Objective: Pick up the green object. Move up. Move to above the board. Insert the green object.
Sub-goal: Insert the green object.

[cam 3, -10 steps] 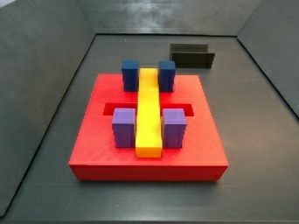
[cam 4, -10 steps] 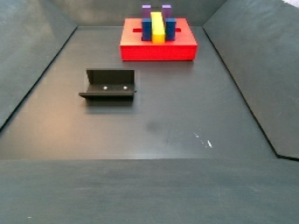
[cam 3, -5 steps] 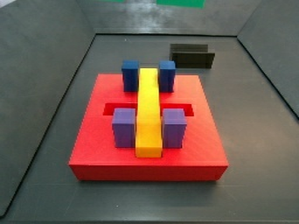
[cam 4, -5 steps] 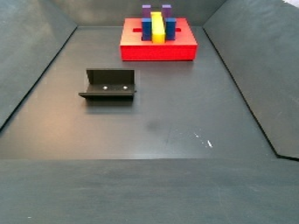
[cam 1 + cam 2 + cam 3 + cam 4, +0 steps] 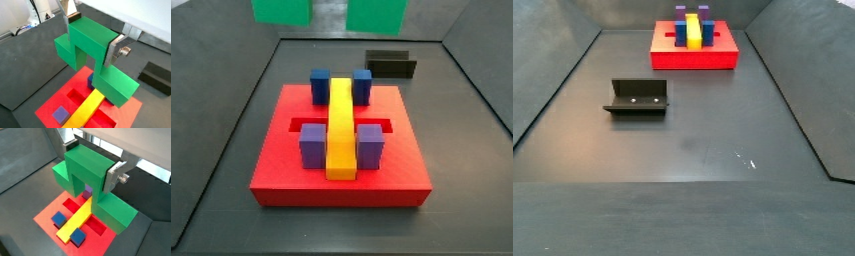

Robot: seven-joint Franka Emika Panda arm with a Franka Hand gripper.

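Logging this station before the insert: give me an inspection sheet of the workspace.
Surface: dark grey floor with grey walls, faint scuffs.
Green object: gripped by its raised middle arch, in the air above the board; in a side view only its lower ends show at the top edge.
Board: red slab flat on the floor, carrying a yellow bar, blue posts and purple posts.
Clutter: nothing seen.
Gripper: shut on the green object, above the board.
Fixture: on the floor, apart from the board.
Cables: a black one on the pale equipment in a wrist view.
Surroundings: pale blurred equipment beyond the wall in a wrist view.
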